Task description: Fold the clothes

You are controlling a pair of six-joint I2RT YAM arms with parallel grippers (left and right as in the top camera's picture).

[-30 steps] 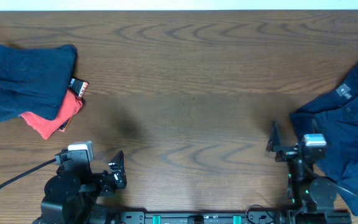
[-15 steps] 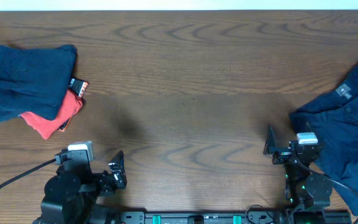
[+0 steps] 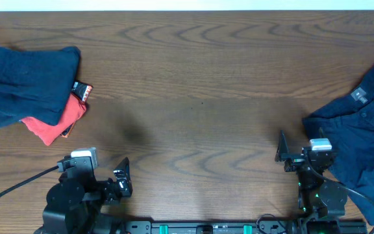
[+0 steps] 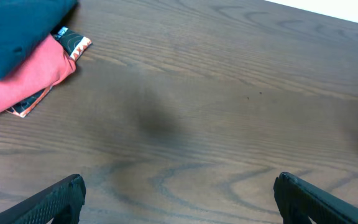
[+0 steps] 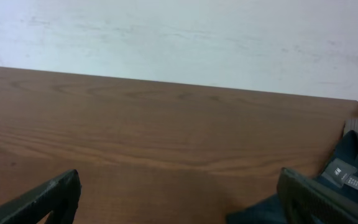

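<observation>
Right arm nudged left beside shirt, table centre bare

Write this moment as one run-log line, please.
left tool open, empty | right tool open, empty | folded stack far left | navy shirt unfolded, right

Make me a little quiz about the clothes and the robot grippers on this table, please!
1. True or false: the red garment lies on top of the folded navy garment.
2. Where does the rumpled, unfolded dark blue shirt lie? A) at the robot's left B) mid-table C) at the robot's right
3. Fill in: the left gripper and the right gripper are both ____ and hold nothing.
Key: 1 false, the navy one lies on top of the red one; 2 C; 3 open.
</observation>
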